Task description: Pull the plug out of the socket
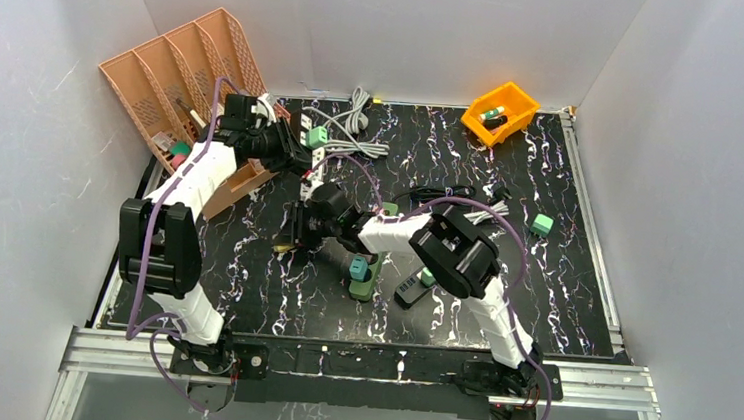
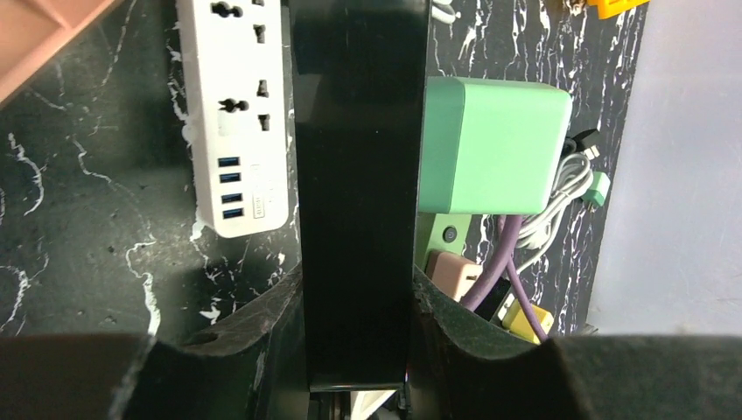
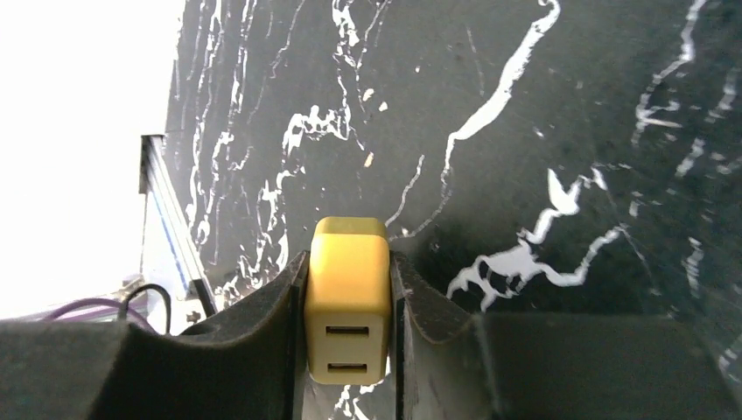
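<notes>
yellow USB plug (image 3: 347, 306) pinched betw. fingers of R gripper (image 3: 347, 262), held over black marble table (image 3: 525, 131), free of any socket, L gripper (image 2: 357, 280) clamped on long black block (image 2: 359, 131), white pwr strip (image 2: 241, 114) just beside block on one side, mint adapter (image 2: 490, 144) on the other

Yellow USB plug (image 3: 347, 306) is out of the socket, pinched in the right gripper (image 3: 347, 262).
It's a small rounded yellow block with two USB ports on its end facing the wrist cam, held over the black marbled tabletop. The socket, a long black block, is held up in the left gripper; a white power strip (image 2: 241, 114) lies flat on that top, with universal outlets in a row and four blue USB ports at one end.
</notes>
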